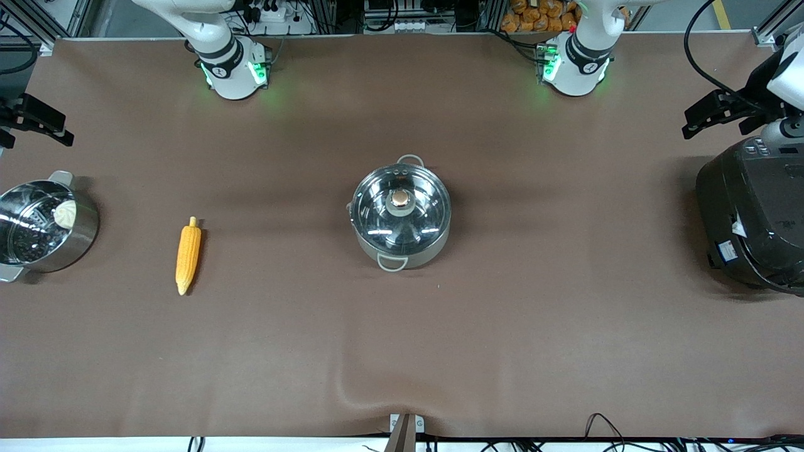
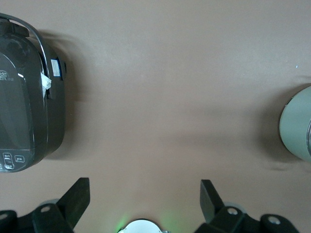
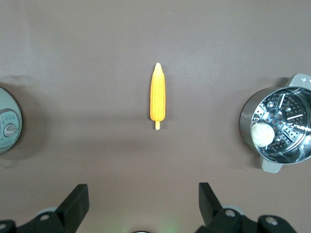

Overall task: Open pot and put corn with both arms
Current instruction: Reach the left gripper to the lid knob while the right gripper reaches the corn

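- Brown cloth covers the table point(image 1: 502, 326); all items rest on it.
- Black rice cooker point(image 1: 754, 220) stands at the left arm's end of the table, lid closed.
- Left arm point(image 1: 581, 53) rises from its base at the top of the front view and leaves the frame upward; its wrist re-enters at the edge, above the rice cooker.
- Left gripper point(image 2: 145, 199) hangs high over the cloth beside the rice cooker, fingers wide apart, holding nothing.
- Right arm point(image 1: 220, 53) is posed the same way from its own base.
- Right gripper point(image 3: 143, 201) hangs high over the cloth near the corn, fingers wide apart, empty.
- Pot point(image 1: 401, 216) sits at mid-table, upright, glass lid point(image 1: 401, 207) seated on it, copper-toned knob point(image 1: 399, 199) at centre.
- Steel pot point(image 1: 44, 226) with a perforated insert and a white item point(image 1: 65, 213) inside stands at the right arm's end.
- Corn point(image 1: 188, 254) lies flat between the two pots, well apart from each, stub end toward the robots' bases, untouched.
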`<action>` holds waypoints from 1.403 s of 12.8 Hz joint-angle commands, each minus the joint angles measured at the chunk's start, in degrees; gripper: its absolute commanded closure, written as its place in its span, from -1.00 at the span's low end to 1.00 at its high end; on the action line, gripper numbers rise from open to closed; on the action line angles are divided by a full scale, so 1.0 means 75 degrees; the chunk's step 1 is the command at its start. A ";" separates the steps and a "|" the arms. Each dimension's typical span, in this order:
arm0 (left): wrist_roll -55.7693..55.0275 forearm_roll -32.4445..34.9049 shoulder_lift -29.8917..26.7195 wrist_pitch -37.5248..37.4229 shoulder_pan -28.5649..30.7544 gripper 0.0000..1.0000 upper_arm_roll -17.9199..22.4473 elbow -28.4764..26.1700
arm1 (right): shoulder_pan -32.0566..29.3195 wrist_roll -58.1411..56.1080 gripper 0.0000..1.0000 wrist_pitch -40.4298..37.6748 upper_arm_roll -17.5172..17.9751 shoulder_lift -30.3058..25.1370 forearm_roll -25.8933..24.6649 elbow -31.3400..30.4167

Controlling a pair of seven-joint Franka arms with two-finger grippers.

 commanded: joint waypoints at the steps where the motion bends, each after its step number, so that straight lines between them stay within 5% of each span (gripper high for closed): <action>1: -0.0114 0.0175 0.0018 -0.0157 -0.0003 -1.00 -0.0017 0.0111 | -0.0017 -0.0084 -1.00 -0.0017 0.0010 -0.0157 0.0037 -0.0129; 11: -0.0789 0.0012 0.1388 -0.0028 -0.0645 -1.00 -0.0695 0.0814 | -0.0041 -0.0084 -1.00 0.0088 -0.0002 -0.0075 0.0037 -0.0223; 16: -0.5449 -0.0118 0.3156 0.0299 -0.2203 -1.00 -0.1072 0.2394 | -0.0111 -0.0072 -1.00 0.0859 -0.0013 -0.0052 0.0049 -0.1041; 18: -0.6728 -0.0141 0.3428 0.1035 -0.2719 -1.00 -0.1083 0.2432 | -0.0111 -0.0084 -1.00 0.1352 -0.0013 -0.0005 0.0049 -0.1603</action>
